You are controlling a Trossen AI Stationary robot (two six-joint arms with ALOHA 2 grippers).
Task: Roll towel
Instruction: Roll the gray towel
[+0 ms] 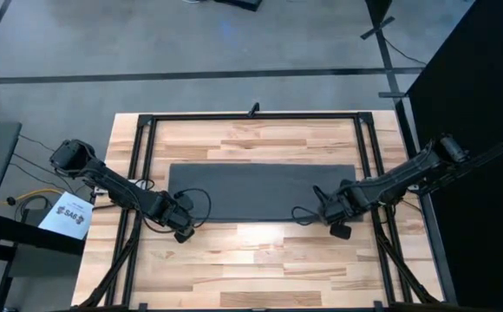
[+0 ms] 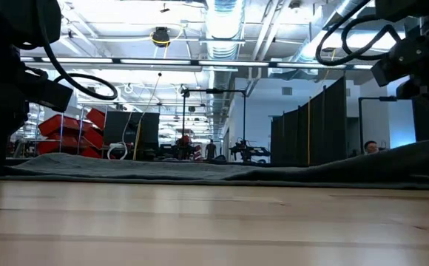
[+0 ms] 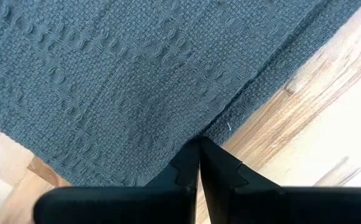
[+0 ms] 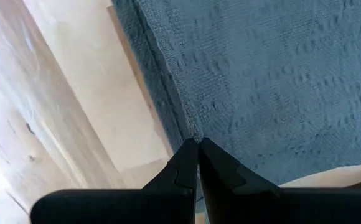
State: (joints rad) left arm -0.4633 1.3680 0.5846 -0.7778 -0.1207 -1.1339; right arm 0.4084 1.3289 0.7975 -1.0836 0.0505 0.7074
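towel: a dark grey woven cloth [image 1: 260,191] is seen spread flat as a long rectangle across the middle of the counter [image 1: 251,269], its long edges running side to side.
left gripper: the left gripper [image 3: 198,144] is held low at the towel's near left corner, the jaws pressed together with their tips at the hem; whether cloth is pinched between them cannot be told.
right gripper: the right gripper [image 4: 198,144] is placed at the near right corner, its jaws likewise brought together at the hem; a grip on the fabric cannot be confirmed.
arm pose: both arms are stretched inward from the counter's side edges, wrists tipped down toward the near long edge, roughly mirrored.
handling: the cloth is judged light, limp and textured rather than slippery; it is expected to sag between two holds, so the near corners or hem are thought the best place to be taken.
stage: no roll has been formed yet; the towel lies folded lengthwise.
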